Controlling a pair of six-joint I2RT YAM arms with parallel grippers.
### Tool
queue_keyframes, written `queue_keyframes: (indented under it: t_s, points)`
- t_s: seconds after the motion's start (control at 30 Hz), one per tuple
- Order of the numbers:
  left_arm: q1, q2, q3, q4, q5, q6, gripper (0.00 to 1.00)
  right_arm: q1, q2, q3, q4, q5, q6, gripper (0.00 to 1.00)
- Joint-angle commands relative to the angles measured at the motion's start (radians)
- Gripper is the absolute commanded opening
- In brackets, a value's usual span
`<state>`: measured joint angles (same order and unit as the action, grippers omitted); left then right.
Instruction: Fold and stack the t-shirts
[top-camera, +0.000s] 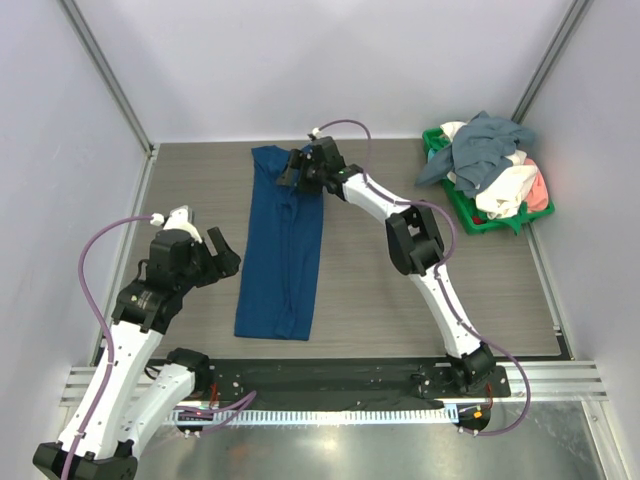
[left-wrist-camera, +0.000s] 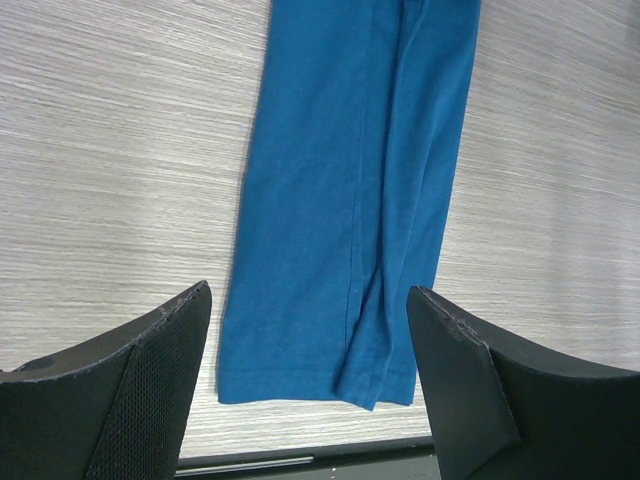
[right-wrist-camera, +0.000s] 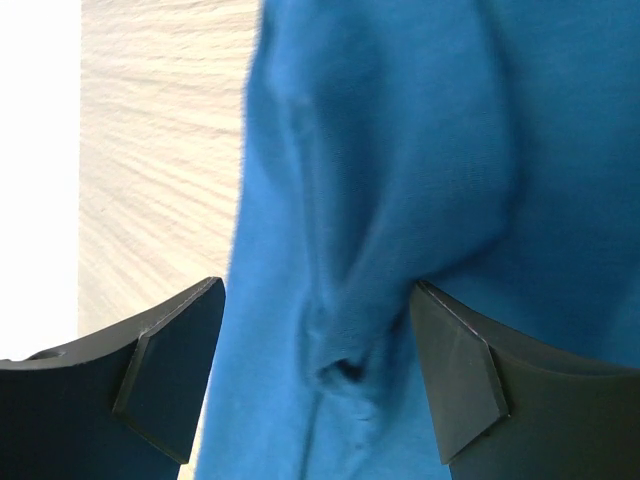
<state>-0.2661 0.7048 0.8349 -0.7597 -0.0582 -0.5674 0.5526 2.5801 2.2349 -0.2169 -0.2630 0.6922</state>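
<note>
- Blue cotton first: one blue t-shirt (top-camera: 282, 245) lies on the table (top-camera: 370, 300), folded into a long narrow strip that runs from 12 o'clock to 6 o'clock, a little left of centre.
- One green basket (top-camera: 468, 214) sits at 2 o'clock. It holds a heap of t-shirts (top-camera: 490, 160) in grey-blue, white and salmon-pink. I cannot count how many garments are in the heap.
- I have two grippers, both with jaws spread wide and neither clamped on anything.
- My left gripper (top-camera: 215, 255) hangs at 9 o'clock of the strip, just beside its long edge and clear of it. Its wrist camera looks past the left gripper (left-wrist-camera: 308, 290) at the strip's near hem (left-wrist-camera: 350, 180) and at bare table (left-wrist-camera: 120, 150).
- My right gripper (top-camera: 300, 165) is at the strip's 12 o'clock end, over its right-hand corner. In its wrist view a rumpled ridge of the blue t-shirt (right-wrist-camera: 420, 150) sits between the fingers of the right gripper (right-wrist-camera: 318, 285).
- The near hem lies close to the table's 6 o'clock edge, and the far end lies close to the back edge.
- Bare table lies on both sides. The 3 o'clock stretch towards the basket is wider, though my right arm reaches across it.
- The right gripper hides the far corner of the strip from above. Its wrist view is close and blurred, so I cannot tell whether the pads touch the cloth.
</note>
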Motion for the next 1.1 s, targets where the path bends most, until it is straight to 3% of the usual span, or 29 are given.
queue_keyframes:
  t_s: [0.0,0.33,0.5,0.53,0.57,0.67,0.9,1.07]
  points:
    - [-0.002,-0.002,0.0,0.031,0.018,0.017,0.8,0.049,-0.005,0.06,0.028,-0.004,0.0,0.81]
    - [-0.001,-0.013,-0.002,0.03,0.011,0.017,0.8,0.116,-0.02,-0.011,0.139,-0.134,0.055,0.81]
    - [-0.001,-0.016,0.0,0.026,0.0,0.015,0.8,0.127,-0.029,-0.029,0.241,-0.327,0.107,0.81]
    - [-0.001,-0.014,0.0,0.026,-0.002,0.015,0.8,0.125,-0.031,-0.017,0.235,-0.344,0.087,0.82]
    - [-0.001,-0.016,0.0,0.025,-0.006,0.015,0.8,0.127,-0.035,0.006,0.127,-0.344,0.057,0.84]
    - [-0.002,-0.008,0.0,0.022,-0.015,0.014,0.8,0.119,-0.093,0.057,-0.135,-0.181,-0.126,0.87]
    - [-0.005,0.06,-0.002,0.02,-0.068,-0.025,0.78,0.04,-0.443,-0.433,-0.144,0.073,-0.192,0.88]
    - [-0.01,0.206,-0.046,0.071,-0.025,-0.124,0.77,-0.011,-0.541,-0.613,-0.151,0.151,-0.192,0.88]
